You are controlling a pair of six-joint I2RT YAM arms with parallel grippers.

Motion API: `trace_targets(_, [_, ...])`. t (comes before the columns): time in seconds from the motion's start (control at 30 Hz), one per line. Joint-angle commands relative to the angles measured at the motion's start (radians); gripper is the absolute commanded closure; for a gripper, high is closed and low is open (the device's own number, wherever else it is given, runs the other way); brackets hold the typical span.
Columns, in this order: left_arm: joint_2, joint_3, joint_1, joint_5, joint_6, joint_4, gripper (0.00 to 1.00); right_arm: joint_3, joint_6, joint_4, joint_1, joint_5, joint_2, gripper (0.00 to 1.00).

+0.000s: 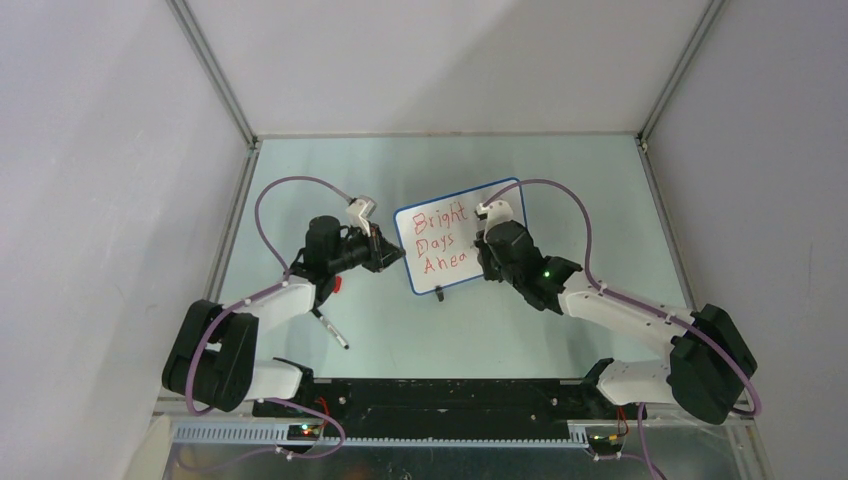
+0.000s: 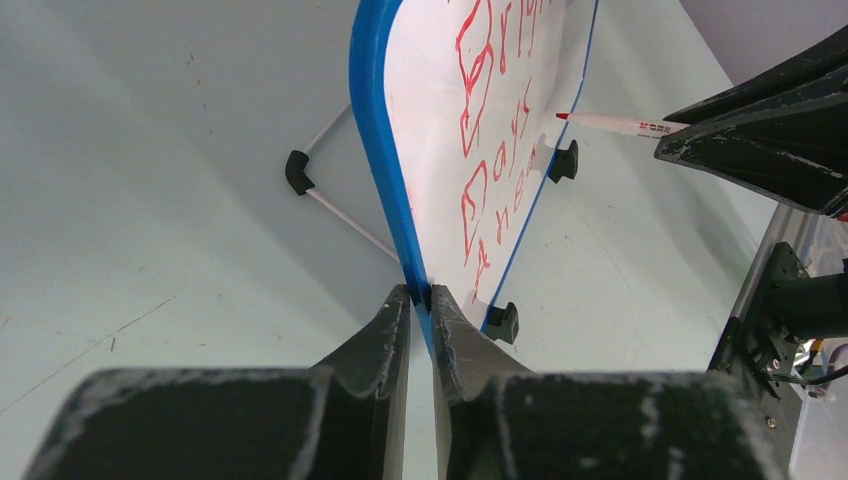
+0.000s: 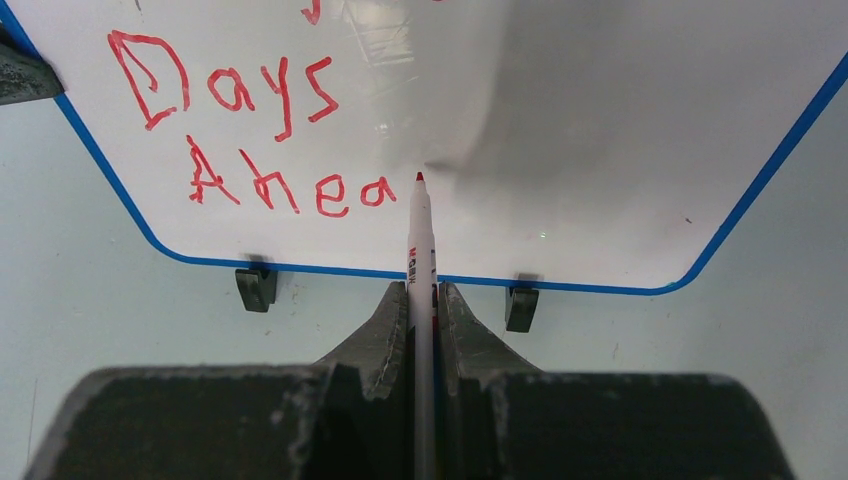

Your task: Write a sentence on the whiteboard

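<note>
The whiteboard (image 1: 455, 240), white with a thin blue rim, stands tilted on two black clip feet mid-table. Red writing on it, the sentence (image 3: 290, 185), reads "Bright", "Days", "Ahea" in three lines. My left gripper (image 2: 421, 297) is shut on the board's blue left edge (image 2: 375, 150). On the right, my right gripper (image 3: 423, 292) is shut on a white marker (image 3: 421, 245) with a red tip. The tip sits just right of the last "a", at or very near the board. In the top view the right gripper (image 1: 487, 240) covers the board's right part.
A white marker with black ends lies on the table beside the left arm. Thin metal stand legs (image 2: 340, 215) show behind the board. The enclosure's walls and frame rails (image 1: 228, 210) border the pale green table on three sides.
</note>
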Motion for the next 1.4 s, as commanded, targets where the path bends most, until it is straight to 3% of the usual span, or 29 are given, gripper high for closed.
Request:
trace_targets(0.0, [-0.031, 0.039, -0.010, 0.008, 0.027, 0.025, 0.85, 0.003, 0.000, 0.021, -0.002, -0.009, 0.011, 1.00])
trace_targets(0.87, [-0.035, 0.036, -0.010, 0.007, 0.027, 0.025, 0.85, 0.003, -0.003, 0.040, -0.004, 0.009, 0.054, 1.00])
trace_targets(1.37, [-0.037, 0.037, -0.010, 0.006, 0.029, 0.020, 0.85, 0.004, -0.016, 0.038, -0.003, -0.060, 0.062, 1.00])
